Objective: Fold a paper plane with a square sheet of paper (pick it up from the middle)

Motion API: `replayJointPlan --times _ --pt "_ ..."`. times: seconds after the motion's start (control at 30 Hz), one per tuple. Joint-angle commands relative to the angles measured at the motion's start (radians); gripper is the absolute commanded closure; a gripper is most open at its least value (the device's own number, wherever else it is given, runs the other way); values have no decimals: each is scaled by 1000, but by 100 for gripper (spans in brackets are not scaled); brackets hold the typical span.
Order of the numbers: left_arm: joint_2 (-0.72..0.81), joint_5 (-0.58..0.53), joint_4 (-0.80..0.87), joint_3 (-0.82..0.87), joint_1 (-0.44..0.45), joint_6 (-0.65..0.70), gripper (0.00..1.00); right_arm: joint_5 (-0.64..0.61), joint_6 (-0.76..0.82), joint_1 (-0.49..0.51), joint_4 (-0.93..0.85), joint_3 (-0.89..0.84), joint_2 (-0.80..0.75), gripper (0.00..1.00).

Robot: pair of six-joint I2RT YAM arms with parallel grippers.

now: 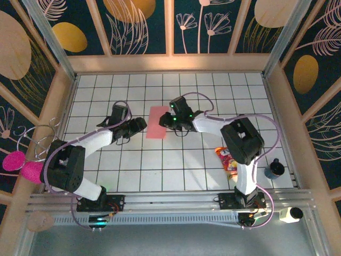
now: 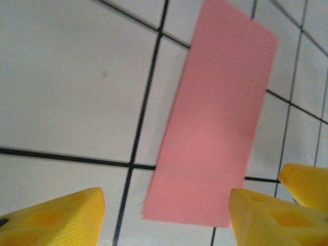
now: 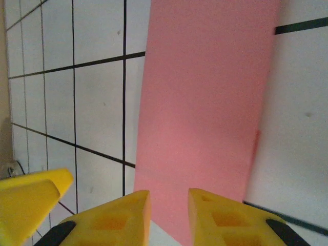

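Tiled table (image 1: 186, 165), pink sheet (image 1: 157, 122) long axis near-far, left fingers (image 2: 51, 220) wide, right fingers (image 3: 118, 218) narrow

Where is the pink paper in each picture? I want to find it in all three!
Top external: the pink paper lies just left of the middle.
Left wrist: the pink paper slants from top right down to the bottom middle.
Right wrist: the pink paper is a tall strip up the middle, above the right claw.
Shared landmark: the white table with its black grid.

A red-and-yellow snack packet (image 1: 227, 160) lies near right on the white tiled table (image 1: 160, 170), a dark cylinder (image 1: 274, 169) farther right.
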State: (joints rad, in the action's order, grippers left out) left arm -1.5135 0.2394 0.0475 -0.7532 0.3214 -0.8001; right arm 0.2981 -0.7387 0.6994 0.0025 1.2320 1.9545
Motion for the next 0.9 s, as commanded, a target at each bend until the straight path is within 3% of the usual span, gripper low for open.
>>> replayJointPlan --times 0.0,0.37,0.67,0.87 --pt "3 72 -80 18 -7 -47 35 46 -8 5 -17 65 63 75" --pt "-50 150 -76 6 -6 23 34 27 53 -8 -150 89 142 75" --pt "-57 238 -51 41 -4 39 36 17 312 -38 -265 -22 56 77" --pt "-54 292 -116 69 22 -30 38 72 146 -58 -98 -39 -78 73"
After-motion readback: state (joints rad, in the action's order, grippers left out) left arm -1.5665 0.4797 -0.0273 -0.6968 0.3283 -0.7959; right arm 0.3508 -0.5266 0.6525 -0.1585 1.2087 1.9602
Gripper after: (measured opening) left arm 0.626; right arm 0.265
